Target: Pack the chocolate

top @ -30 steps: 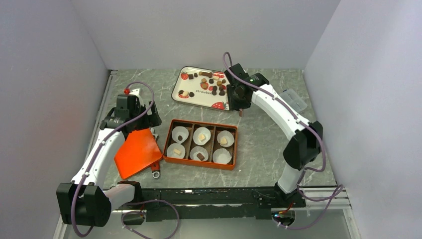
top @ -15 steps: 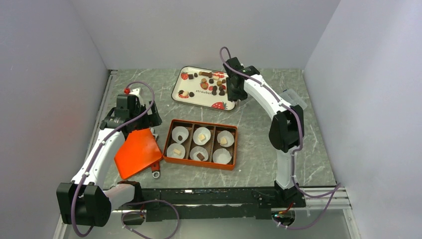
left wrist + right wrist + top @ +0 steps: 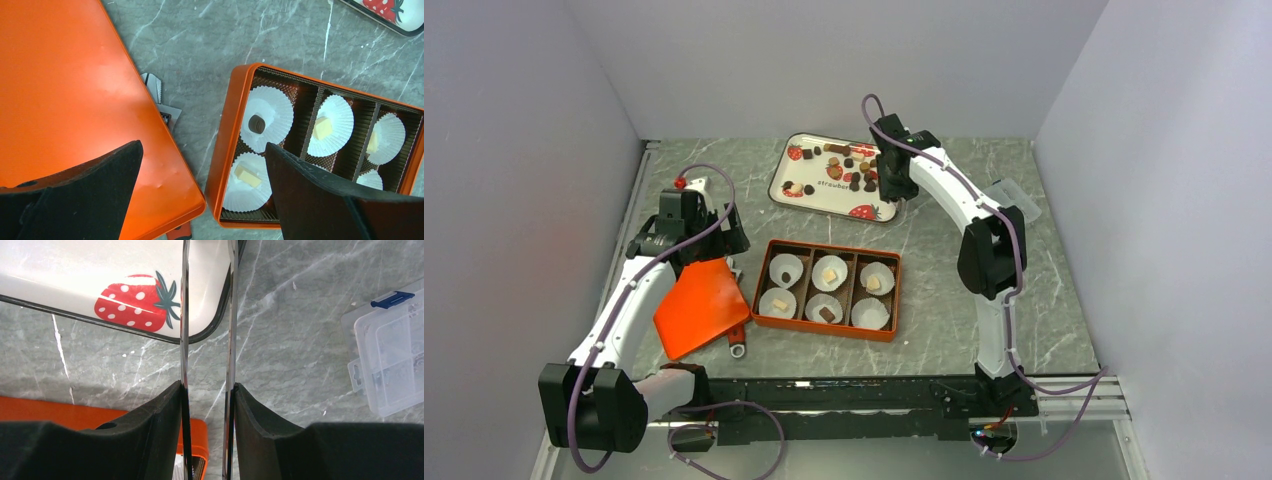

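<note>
Cups (image 3: 870,313) six, five with chocolate (image 3: 829,274), left fingers (image 3: 310,195) apart, right fingers (image 3: 150,430) seemingly clamping tweezers (image 3: 230,340)

Grey marble-patterned table (image 3: 944,260), carrying:
- White strawberry-print tray (image 3: 824,200), at the far middle.
- Orange compartment box (image 3: 824,327), open, near the centre.
- Orange lid (image 3: 699,305), flat, just left of the box.
- Adjustable wrench (image 3: 737,348), partly under the lid's near edge.
- Clear plastic compartment case (image 3: 1014,200), blue latch, at the far right.
</note>
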Available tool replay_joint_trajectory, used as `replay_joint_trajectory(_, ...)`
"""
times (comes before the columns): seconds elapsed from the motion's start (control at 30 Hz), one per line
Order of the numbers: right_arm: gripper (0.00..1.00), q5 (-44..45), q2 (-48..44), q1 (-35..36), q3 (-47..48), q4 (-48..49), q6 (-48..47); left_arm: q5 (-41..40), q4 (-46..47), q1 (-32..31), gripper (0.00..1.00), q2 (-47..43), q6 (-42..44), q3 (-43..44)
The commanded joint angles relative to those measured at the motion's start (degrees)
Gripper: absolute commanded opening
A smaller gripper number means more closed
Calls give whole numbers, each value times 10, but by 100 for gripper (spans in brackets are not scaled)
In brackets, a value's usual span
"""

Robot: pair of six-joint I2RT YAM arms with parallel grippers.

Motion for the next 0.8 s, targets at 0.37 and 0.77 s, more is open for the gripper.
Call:
replay_joint_trajectory(0.37, 37, -13, 9, -2, 25, 1, -10, 8, 16, 4, 99, -1, 0, 0)
replay_joint_trajectory(0.77, 33, -11, -50, -2, -5, -5, 2, 8, 16, 4, 99, -3, -1, 0)
